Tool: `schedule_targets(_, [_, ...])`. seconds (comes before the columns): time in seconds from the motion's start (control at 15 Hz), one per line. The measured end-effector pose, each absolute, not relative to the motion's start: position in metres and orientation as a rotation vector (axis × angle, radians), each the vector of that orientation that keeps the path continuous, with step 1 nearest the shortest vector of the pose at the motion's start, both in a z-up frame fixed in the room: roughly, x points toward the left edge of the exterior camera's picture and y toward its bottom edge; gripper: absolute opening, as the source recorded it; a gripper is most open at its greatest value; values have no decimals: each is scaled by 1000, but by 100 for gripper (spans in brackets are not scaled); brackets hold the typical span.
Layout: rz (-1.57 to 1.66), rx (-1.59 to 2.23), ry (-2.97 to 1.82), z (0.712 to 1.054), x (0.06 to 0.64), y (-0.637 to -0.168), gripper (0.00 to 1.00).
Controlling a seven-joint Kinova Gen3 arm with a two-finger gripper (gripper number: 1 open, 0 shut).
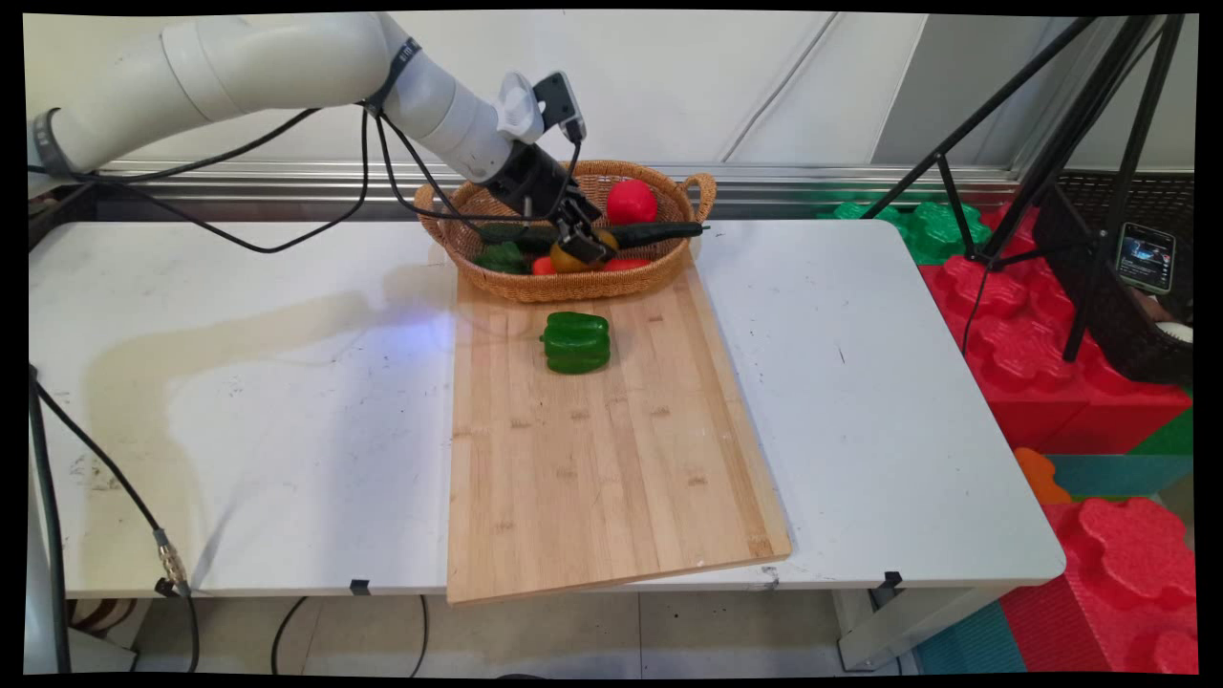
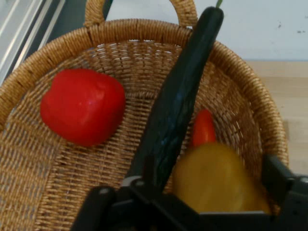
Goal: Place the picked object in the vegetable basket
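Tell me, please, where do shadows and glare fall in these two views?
Main view: the arm's broad, soft shadow lies on the table left of the cutting board; the green pepper shows faint highlights. Hand view: the cucumber carries glossy streaks, the red pepper a dull sheen, and the end effector is a dark mass along the bottom edge.

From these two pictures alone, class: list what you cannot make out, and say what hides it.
- Green vegetable in the basket: main view, half hidden behind the rim; the hand view misses it.
- Small red piece: hand view, lower part hidden by the yellow pepper.
- Cucumber: hand view, lower end behind the gripper.
- Grip on the yellow pepper: cannot tell.
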State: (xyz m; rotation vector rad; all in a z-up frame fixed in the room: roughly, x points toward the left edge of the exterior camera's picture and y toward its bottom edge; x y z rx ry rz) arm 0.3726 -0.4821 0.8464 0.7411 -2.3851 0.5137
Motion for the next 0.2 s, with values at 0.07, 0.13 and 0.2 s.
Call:
schedule_targets(0.07, [511, 737, -2390, 845, 372, -483, 100])
schedule_targets(0.13, [507, 729, -2398, 843, 371, -483, 100])
schedule_targets(0.2, [504, 721, -2404, 841, 370, -484, 100])
